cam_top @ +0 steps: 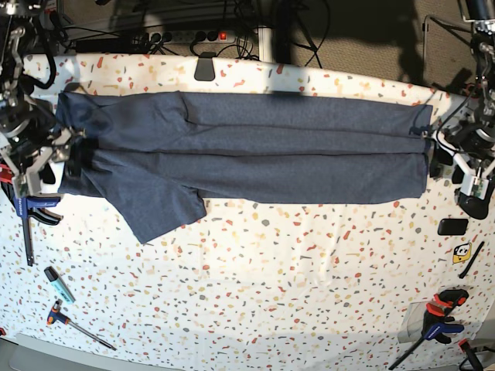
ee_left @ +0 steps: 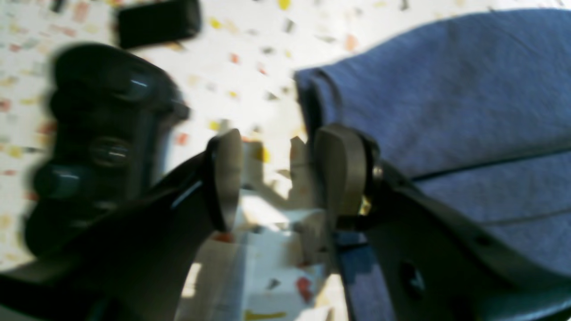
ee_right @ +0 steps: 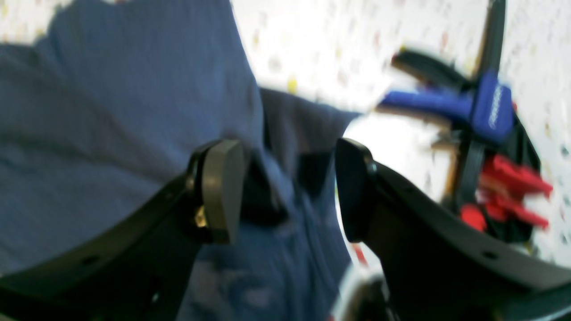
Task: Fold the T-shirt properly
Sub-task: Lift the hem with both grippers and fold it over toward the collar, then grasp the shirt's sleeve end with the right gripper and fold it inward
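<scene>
Gaping apart, the left gripper (ee_left: 272, 178) is seen beside the T-shirt's (cam_top: 247, 147) hem edge, nothing between its pads. The right gripper (ee_right: 285, 191) is likewise spread, blurred cloth between its fingers. The shirt is stretched across the speckled table (cam_top: 294, 294); one sleeve is folded in on top.
</scene>
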